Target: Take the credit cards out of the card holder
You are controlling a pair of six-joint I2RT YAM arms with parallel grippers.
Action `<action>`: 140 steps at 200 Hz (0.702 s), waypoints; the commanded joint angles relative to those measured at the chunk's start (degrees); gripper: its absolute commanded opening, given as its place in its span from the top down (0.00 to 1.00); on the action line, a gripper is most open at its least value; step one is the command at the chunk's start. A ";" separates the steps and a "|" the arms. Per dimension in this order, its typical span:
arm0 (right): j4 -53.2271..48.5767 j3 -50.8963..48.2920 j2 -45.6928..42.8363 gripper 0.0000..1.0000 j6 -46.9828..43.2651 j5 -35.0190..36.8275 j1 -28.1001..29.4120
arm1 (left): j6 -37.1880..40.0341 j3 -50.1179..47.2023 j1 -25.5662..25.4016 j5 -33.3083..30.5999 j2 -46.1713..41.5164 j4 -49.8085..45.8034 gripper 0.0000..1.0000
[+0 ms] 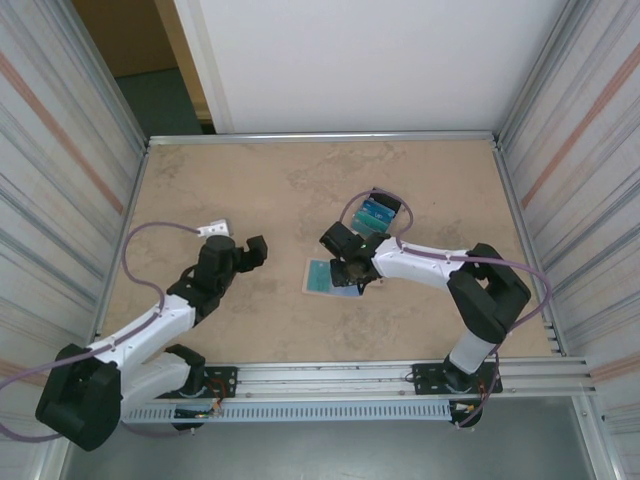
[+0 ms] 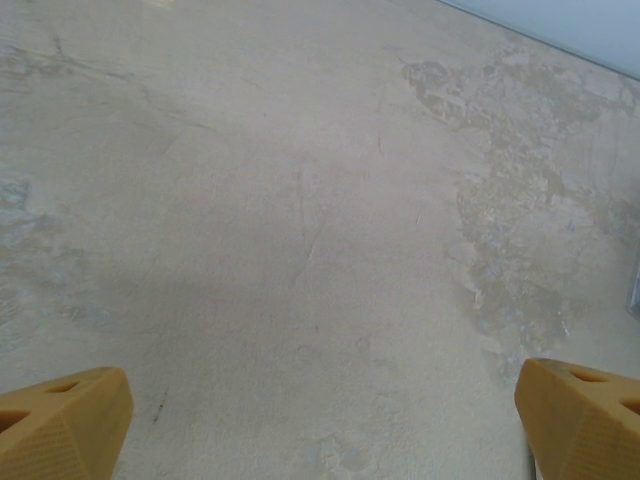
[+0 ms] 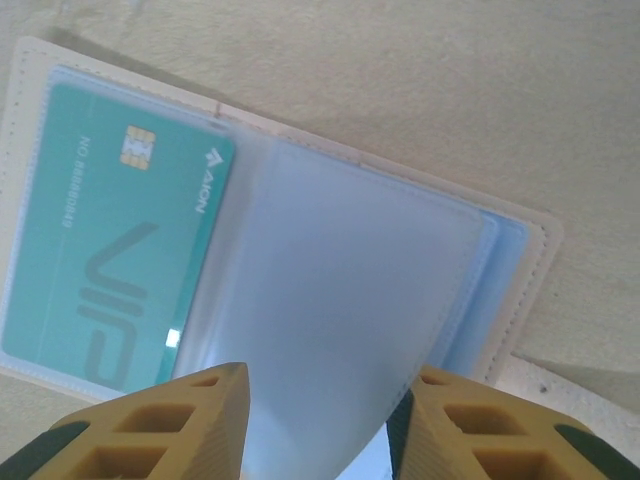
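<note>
The card holder (image 1: 328,279) lies open on the tabletop (image 1: 250,180), about midway between the left and right edges and somewhat closer to the near edge than to the far one. The right pincer (image 1: 352,268) hangs directly over it.

In the right wrist view the card holder (image 3: 535,250) shows its pale stitched border and pale blue inside. A teal credit card (image 3: 110,260) with a gold chip and the letters VIP sits in the pocket on the left side of that view. A clear plastic sleeve (image 3: 340,300) rises from the middle of the holder and passes up between the two yellow fingers (image 3: 190,425) of the right pincer (image 3: 320,425). They stand partly apart, one on each side of the sleeve and not pressed together on it.

A small pile of loose cards (image 1: 380,212), teal and blue on black, lies on the tabletop just beyond the holder, toward the far right.

The left pincer (image 1: 243,252) hovers over the left half of the tabletop, well apart from the holder. In its wrist view the left pincer (image 2: 320,430) is spread wide with only the mottled beige tabletop (image 2: 300,200) between its fingers.
</note>
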 commanded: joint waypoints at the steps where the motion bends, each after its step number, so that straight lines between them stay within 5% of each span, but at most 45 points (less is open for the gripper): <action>1: 1.35 -1.39 -2.45 0.60 2.45 -2.46 -0.79 | 1.75 2.56 -0.96 1.25 1.41 -0.24 0.01; 54: 2.35 -3.13 -2.41 0.61 3.54 -3.66 -1.21 | 2.87 4.11 -4.46 0.93 4.87 0.97 0.01; 140: 2.23 -4.93 -2.54 0.82 0.31 -1.32 -3.92 | 7.18 6.83 -10.90 -2.87 9.33 1.24 0.01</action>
